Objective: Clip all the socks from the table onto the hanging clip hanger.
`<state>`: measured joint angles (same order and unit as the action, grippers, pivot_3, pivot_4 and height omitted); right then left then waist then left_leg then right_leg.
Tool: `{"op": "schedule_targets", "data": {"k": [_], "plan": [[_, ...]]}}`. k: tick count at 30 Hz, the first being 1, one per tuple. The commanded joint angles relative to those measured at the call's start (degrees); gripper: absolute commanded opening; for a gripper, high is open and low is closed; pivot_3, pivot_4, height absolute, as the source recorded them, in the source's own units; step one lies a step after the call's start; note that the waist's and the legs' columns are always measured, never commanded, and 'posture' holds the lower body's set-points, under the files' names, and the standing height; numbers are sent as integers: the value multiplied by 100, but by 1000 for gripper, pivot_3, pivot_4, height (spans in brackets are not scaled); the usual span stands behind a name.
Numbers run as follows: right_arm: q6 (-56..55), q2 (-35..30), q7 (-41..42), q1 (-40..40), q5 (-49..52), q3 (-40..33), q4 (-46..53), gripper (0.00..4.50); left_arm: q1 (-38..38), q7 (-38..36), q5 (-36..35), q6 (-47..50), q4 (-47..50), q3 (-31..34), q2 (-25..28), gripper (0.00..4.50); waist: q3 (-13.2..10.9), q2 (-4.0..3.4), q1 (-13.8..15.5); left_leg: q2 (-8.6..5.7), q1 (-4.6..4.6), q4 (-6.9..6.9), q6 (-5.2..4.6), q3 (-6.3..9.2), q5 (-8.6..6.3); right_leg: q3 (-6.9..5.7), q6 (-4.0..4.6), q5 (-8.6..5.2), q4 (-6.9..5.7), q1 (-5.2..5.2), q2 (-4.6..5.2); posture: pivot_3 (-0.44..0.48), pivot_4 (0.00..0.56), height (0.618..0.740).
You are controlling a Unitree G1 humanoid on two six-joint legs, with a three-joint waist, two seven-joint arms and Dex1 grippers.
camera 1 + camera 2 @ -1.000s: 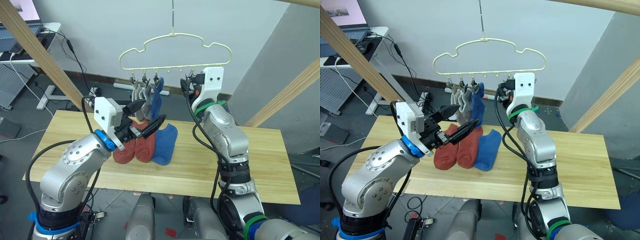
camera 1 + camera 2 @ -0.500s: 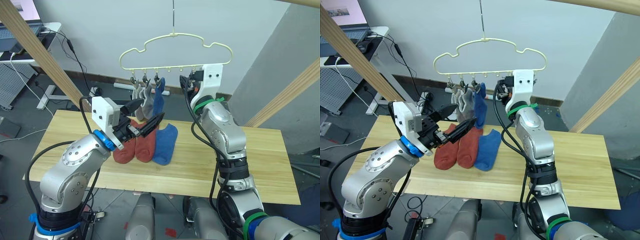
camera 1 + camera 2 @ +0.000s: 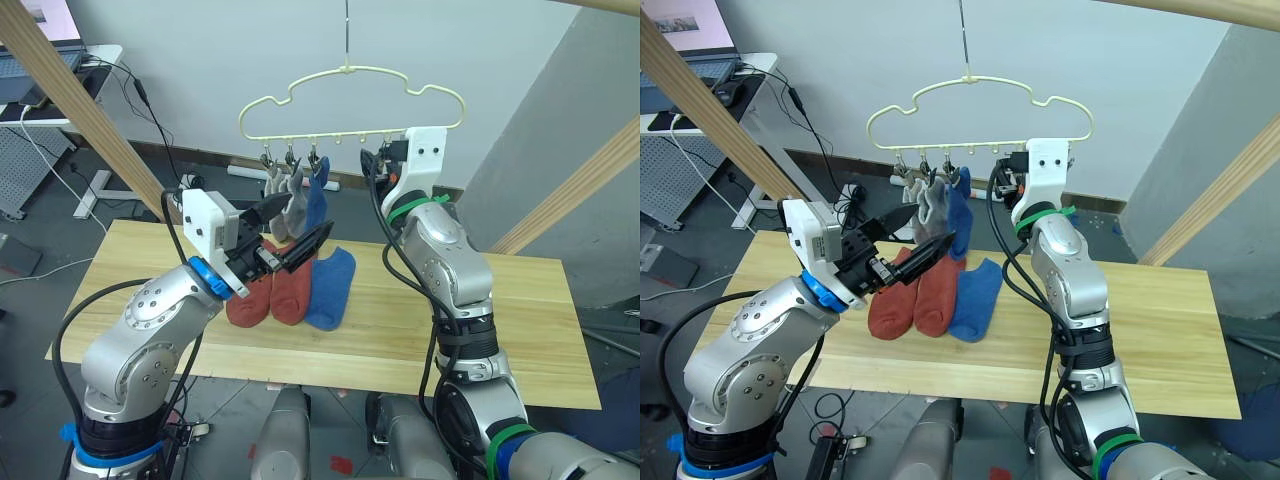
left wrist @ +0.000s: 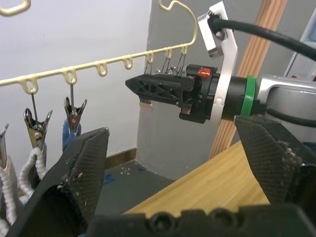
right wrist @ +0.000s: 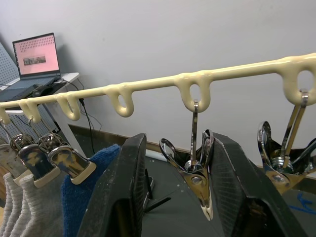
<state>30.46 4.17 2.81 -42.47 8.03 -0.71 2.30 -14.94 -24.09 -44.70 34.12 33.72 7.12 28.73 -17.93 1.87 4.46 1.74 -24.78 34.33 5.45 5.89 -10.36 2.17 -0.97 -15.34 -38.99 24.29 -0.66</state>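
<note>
Overhead, right gripper (image 5: 180, 192) is raised at the clip hanger (image 3: 980, 100), jaws parted around one hanging clip (image 5: 195, 170); left gripper (image 3: 295, 230) hovers empty, jaws released.

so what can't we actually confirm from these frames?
- Far ends of the two rust-red socks: head views, hidden behind the open left pincer.
- How the two grey socks sit in their clips: too small in the head views, cut off by the edge in the left wrist view.
- Right pincer contact with the clip between its fingers: right wrist view shows gaps, touch unclear.
- Clip hanger hook's anchor: cut off by the top edge.
</note>
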Motion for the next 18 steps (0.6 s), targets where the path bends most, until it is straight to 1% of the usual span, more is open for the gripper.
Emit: {"op": "schedule_targets", "data": {"k": [1,2,3,4,6,9,10,14,16,18], "plan": [[-143,19,-6,-140,50,4,164,1877,41,-29,53,-182,293,86,-6,4500,0,0,0,0,0,0,0,0,0,0,0,0,0,0,0,262,289,740],[-143,19,-5,-140,53,3,161,1877,58,-37,78,-191,288,82,8,4500,0,0,0,0,0,0,0,0,0,0,0,0,0,0,0,262,289,740],[-145,20,-5,-142,55,2,158,1499,68,-45,96,-202,277,80,16,4500,0,0,0,0,0,0,0,0,0,0,0,0,0,0,0,262,289,740],[-143,21,-4,-139,57,3,165,1297,80,-48,107,-207,275,80,19,4500,0,0,0,0,0,0,0,0,0,0,0,0,0,0,0,263,287,740],[-146,17,0,-138,54,7,169,669,108,-51,158,-189,274,55,46,4500,0,0,0,0,0,0,0,0,0,0,0,0,0,0,0,263,287,740],[-163,-3,20,-146,41,23,160,90,147,-65,204,-194,285,23,42,4500,0,0,0,0,0,0,0,0,0,0,0,0,0,0,0,263,287,740],[-168,-7,23,-148,39,25,159,7,151,-64,211,-192,288,22,34,4500,0,0,0,0,0,0,0,0,0,0,0,0,0,0,0,263,287,740],[-134,-22,41,-132,71,14,206,7,220,-27,315,-172,284,-36,19,4500,0,0,-1,0,0,0,0,0,0,0,1,0,0,0,0,255,282,740],[-35,-72,105,-115,128,-7,262,7,411,-27,792,-149,150,-312,194,4500,0,0,-4,0,0,0,0,-1,0,1,1,1,0,0,0,247,282,740],[231,-236,270,-103,226,-47,362,7,690,118,1327,-2,-205,-741,272,4500,1,-3,-6,0,0,-1,0,-2,0,2,1,1,0,0,0,247,282,740]]}}
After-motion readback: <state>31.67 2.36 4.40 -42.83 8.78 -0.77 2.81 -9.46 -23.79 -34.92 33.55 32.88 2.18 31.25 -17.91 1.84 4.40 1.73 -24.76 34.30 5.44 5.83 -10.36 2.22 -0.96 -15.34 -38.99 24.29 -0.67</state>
